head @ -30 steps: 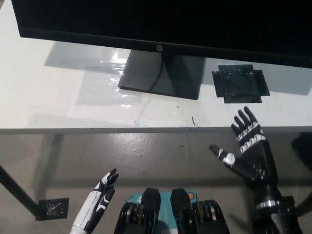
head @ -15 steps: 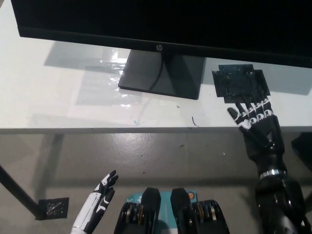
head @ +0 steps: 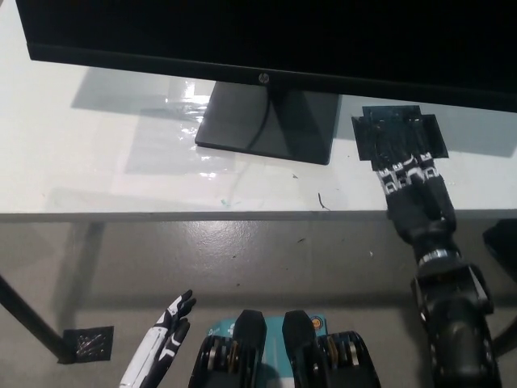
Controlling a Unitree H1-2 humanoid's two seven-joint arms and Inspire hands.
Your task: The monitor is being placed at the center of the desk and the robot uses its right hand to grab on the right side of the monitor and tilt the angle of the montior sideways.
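A black monitor (head: 266, 36) stands on a white desk (head: 97, 174), its dark stand base (head: 266, 121) near the middle. My black right hand (head: 408, 174) reaches over the desk's front edge at the right, fingers stretched forward and close together, below the monitor's lower right edge and not touching it. Its fingertips lie over a dark square patch (head: 400, 136) on the desk. My white left hand (head: 161, 343) hangs low at the bottom left, fingers extended, holding nothing.
A cable runs down across the stand base. A clear plastic sheet (head: 182, 121) lies left of the base. Under the desk a dark leg (head: 28, 319) ends at a floor plate (head: 90, 345). A dark object (head: 505, 246) shows at the right edge.
My right hand has turned palm down and moved forward over the desk onto the dark patch. The left hand has barely shifted.
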